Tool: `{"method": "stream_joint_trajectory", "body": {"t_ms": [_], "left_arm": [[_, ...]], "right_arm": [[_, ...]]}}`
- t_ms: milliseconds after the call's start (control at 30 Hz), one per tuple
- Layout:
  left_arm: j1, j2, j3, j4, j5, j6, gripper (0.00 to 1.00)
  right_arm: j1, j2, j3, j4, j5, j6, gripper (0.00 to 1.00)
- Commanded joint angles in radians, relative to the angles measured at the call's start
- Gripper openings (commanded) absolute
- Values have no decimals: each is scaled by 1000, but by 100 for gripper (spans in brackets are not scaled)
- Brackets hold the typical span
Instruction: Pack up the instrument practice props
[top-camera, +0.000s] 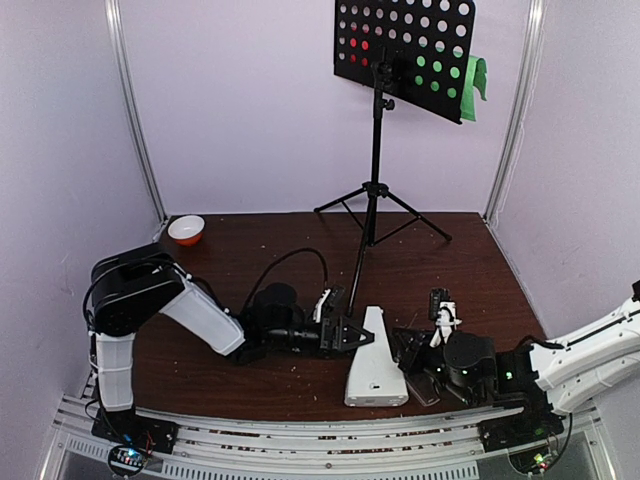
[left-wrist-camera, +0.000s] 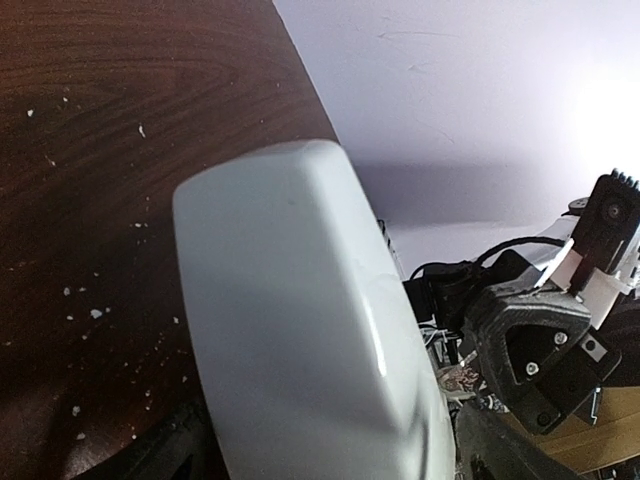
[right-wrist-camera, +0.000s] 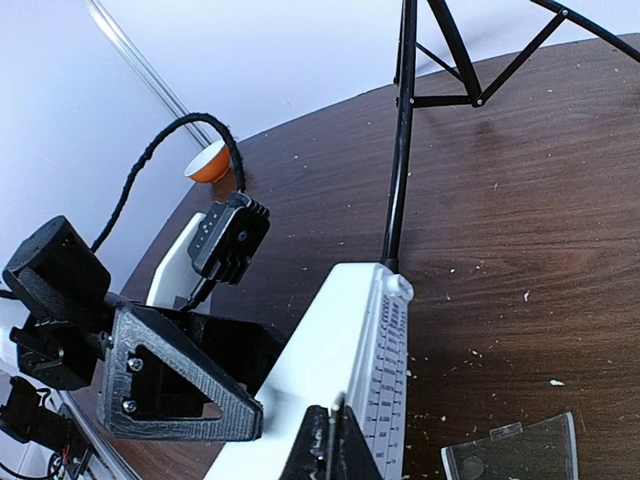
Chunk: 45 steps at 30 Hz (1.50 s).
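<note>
While the left pincer (top-camera: 349, 334) straddles the toppled white metronome (top-camera: 375, 375) (whether pinching, we cannot tell) and the right pincer (right-wrist-camera: 330, 445) looks pressed together, we recommend clamping squarely before lifting.

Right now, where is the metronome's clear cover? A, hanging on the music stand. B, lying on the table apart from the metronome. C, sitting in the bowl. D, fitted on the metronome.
B: the right wrist view shows the cover lying on the table, off the metronome and separated from it by bare wood.
</note>
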Motion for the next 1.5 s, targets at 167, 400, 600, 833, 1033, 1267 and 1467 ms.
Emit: {"method": "stream_joint_trajectory", "body": {"t_ms": [167,400,600,833,1033,1267,1467], "left_arm": [[6,48,25,140,43,-38,88],[6,28,35,145,27,-7,84],[6,21,31,185,33,-4,70],[6,-5,15,171,34,47,47],[6,-46,-1,151,52,124,37],[6,-140,-16,39,110,337,32],[4,-226,-61,1,161,506,32]], "right_arm": [[8,-54,-24,193,0,-11,0],[9,-41,-23,170,2,14,0],[8,-12,-13,168,2,18,0],[8,19,4,168,0,9,0],[9,-11,55,80,-24,-53,57],[-7,-201,113,-103,34,-64,100],[-290,-280,205,-310,-473,-84,100]]}}
